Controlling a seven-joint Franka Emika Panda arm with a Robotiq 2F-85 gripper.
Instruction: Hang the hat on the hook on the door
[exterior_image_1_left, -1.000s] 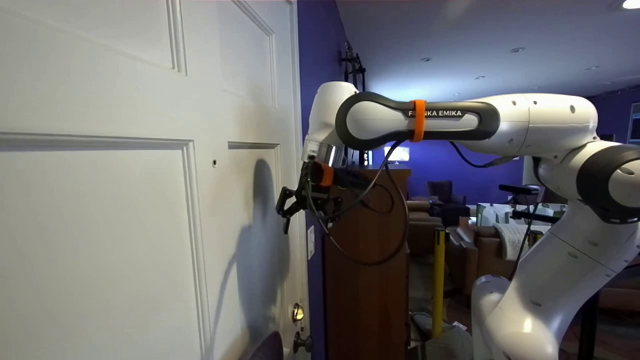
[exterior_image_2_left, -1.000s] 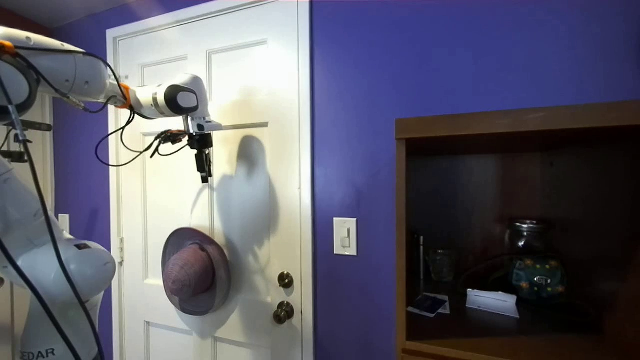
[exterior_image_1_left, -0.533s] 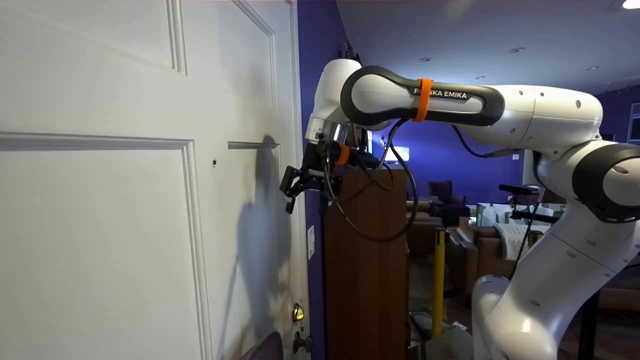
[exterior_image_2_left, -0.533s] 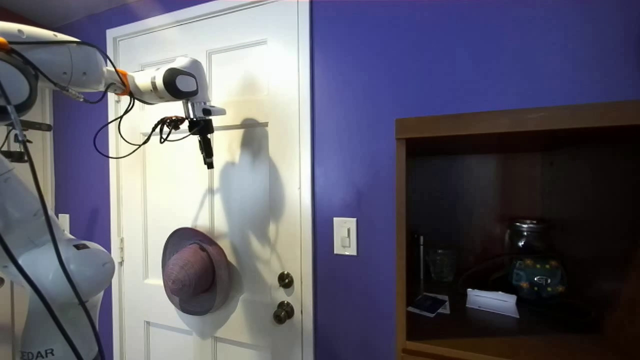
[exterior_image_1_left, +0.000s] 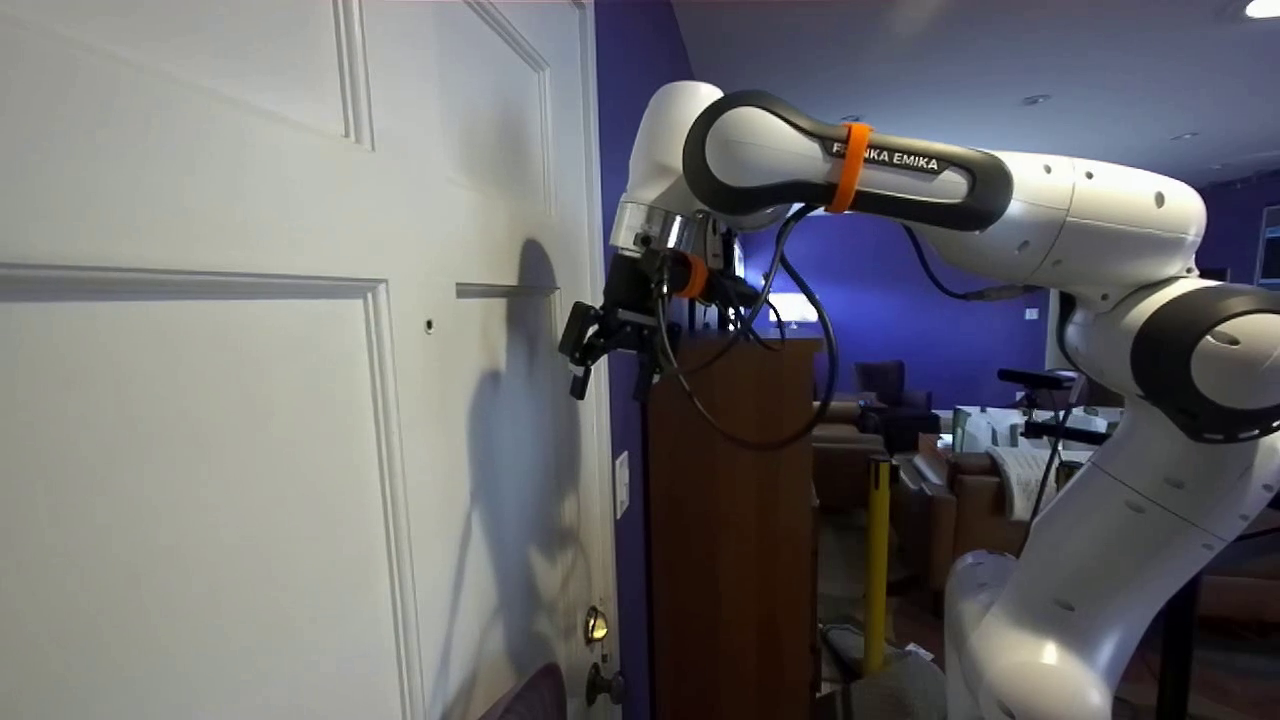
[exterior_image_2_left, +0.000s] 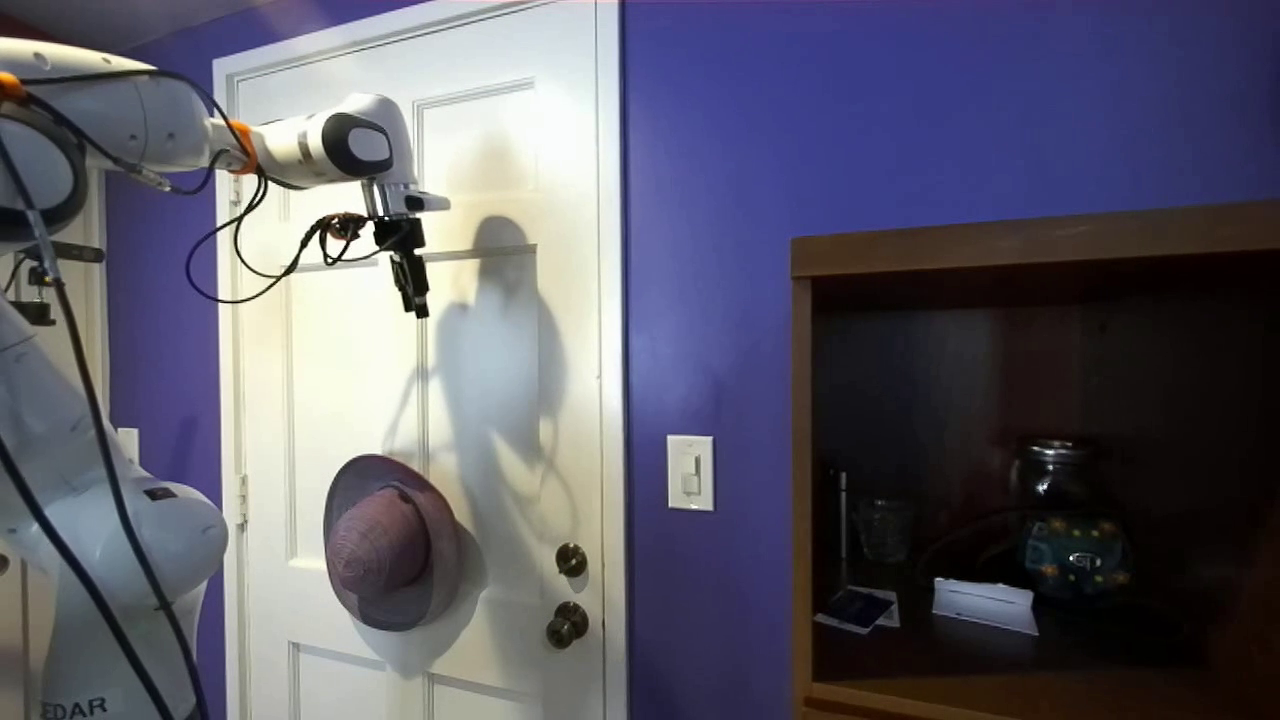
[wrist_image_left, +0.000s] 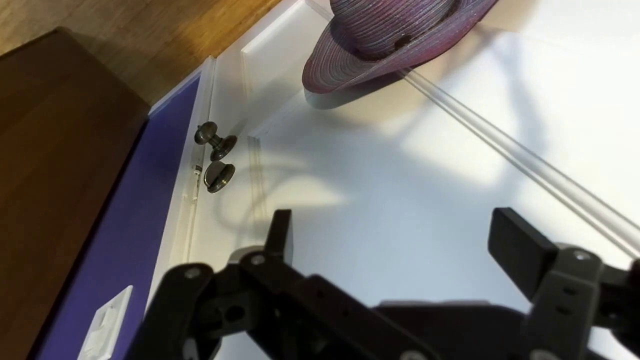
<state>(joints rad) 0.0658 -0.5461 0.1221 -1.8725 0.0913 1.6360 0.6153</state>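
hand (exterior_image_1_left: 612, 387): jaws apart, near white door (exterior_image_1_left: 290, 430) | hat (exterior_image_1_left: 536, 697): seemingly the purplish brim at bottom edge

Fine, close rings of mauve, pink and grey stripe the hat (wrist_image_left: 390, 25), while the door (exterior_image_2_left: 350, 400) is white. The wall (exterior_image_2_left: 710, 200) is deep violet-blue, the cabinet (exterior_image_1_left: 730, 530) brown, the knob (exterior_image_2_left: 567, 624) dark bronze and the switch (exterior_image_2_left: 691, 473) white. The arm (exterior_image_1_left: 1130, 215) is white with dark grey trim (exterior_image_1_left: 991, 188) and orange straps (exterior_image_1_left: 848, 167), the gripper (wrist_image_left: 392, 230) black.
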